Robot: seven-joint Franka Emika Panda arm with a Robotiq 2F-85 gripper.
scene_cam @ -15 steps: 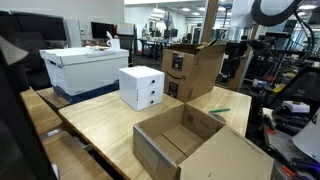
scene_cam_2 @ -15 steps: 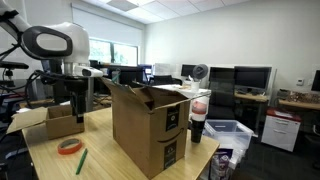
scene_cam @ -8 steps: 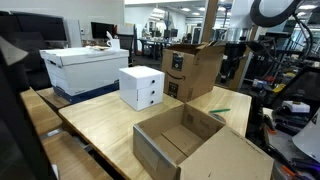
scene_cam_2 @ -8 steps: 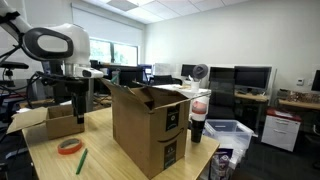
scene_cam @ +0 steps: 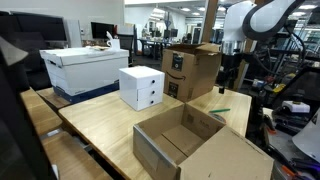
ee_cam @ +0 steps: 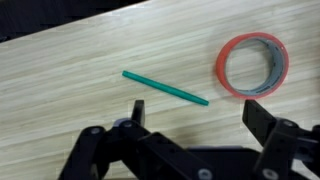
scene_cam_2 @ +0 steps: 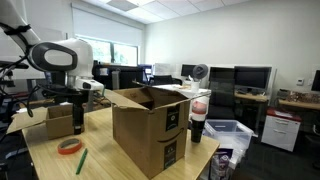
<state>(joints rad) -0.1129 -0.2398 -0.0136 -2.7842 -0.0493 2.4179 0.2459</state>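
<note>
The hand hangs above the desk with its two fingers spread wide apart and nothing between them. In the wrist view a thin green stick lies flat on the wood just ahead of the hand, slanting across the gap between the fingers. A roll of red tape lies flat ahead of the other finger, close to one end of the stick but not touching it.

In an exterior view the hand points straight down, clear of the wood, with the tape and the stick below it and nearer the desk's edge. A tall cardboard box with open flaps stands just beside the hand, and a low open box sits behind it. In an exterior view the hand hangs next to that tall box, with the stick on the desk below.
</note>
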